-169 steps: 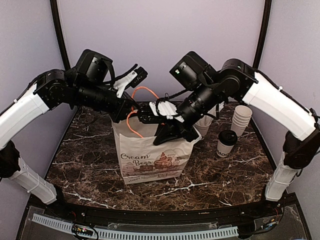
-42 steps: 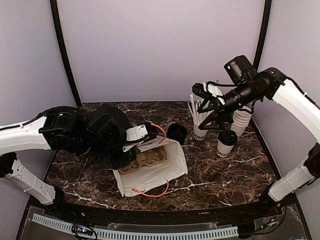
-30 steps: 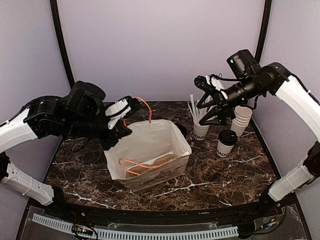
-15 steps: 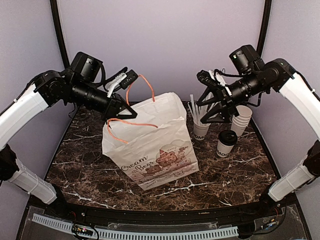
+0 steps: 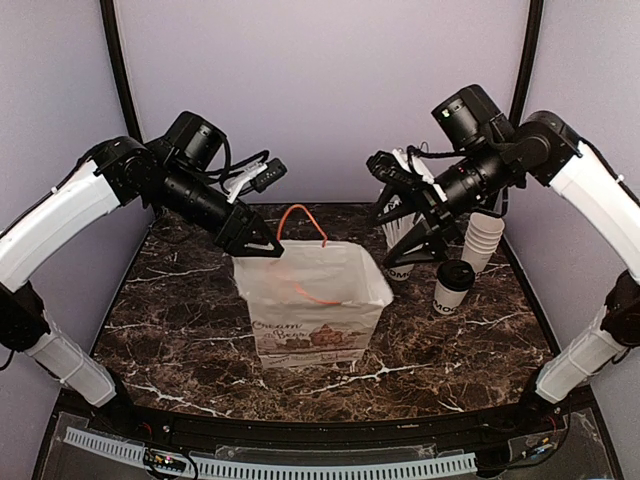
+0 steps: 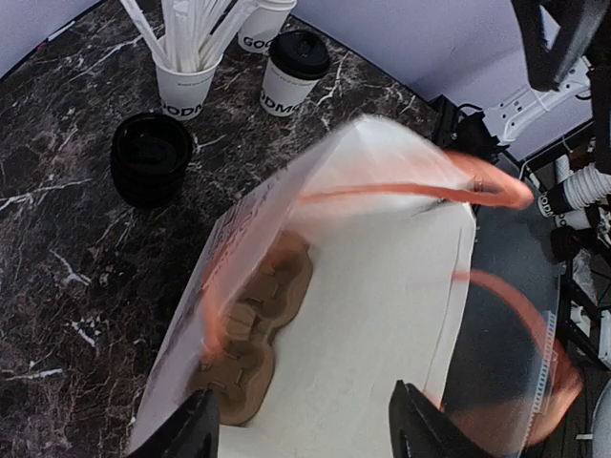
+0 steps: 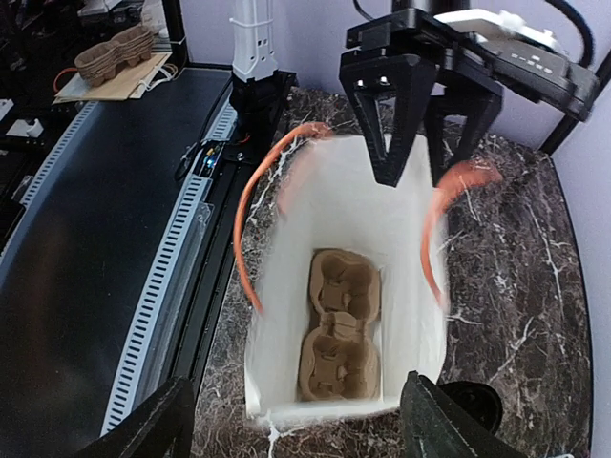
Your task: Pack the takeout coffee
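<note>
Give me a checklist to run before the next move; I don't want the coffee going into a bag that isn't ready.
1. Paper bag upright, mouth open: ok.
2. Cup carrier lying flat on the bag's floor: ok.
3. Left hand open, gripping nothing: ok.
4. Orange handles out of the mouth: ok.
5. Right hand open and empty: ok.
6. Takeout coffee upright and lidded on the marble table: ok.
</note>
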Controlling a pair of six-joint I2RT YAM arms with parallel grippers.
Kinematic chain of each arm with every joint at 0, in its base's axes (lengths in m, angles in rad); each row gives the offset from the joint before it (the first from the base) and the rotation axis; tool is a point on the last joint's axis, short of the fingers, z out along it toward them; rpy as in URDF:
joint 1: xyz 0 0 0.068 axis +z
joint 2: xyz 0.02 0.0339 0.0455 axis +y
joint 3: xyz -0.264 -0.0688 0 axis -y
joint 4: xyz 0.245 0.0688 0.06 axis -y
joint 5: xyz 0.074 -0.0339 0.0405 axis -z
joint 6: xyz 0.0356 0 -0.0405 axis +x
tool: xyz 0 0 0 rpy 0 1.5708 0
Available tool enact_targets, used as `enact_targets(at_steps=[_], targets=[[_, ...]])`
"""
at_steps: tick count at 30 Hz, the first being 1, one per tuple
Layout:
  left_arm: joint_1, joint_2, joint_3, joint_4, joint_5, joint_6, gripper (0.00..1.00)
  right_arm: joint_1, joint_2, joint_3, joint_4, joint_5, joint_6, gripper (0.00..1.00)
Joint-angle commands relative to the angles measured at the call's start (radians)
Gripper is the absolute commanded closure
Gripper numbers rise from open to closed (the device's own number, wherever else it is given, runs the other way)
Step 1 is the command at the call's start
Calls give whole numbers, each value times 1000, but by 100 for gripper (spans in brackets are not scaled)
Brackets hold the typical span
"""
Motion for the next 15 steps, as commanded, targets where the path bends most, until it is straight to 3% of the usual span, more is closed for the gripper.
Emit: enact_targets(at_steps=[1,7,12,15], targets=[[9,8,25,-28,-186,-11,29,73,60,2,1,18,-10,24],[10,-136,-50,159,-368,15,14,143,126,27,26,63,17,24],[10,-238,-169,383,-388,47,9,159,188,89,75,151,82,27],[9,-206,-164,433,-394,54,9,161,227,144,74,175,103,30]])
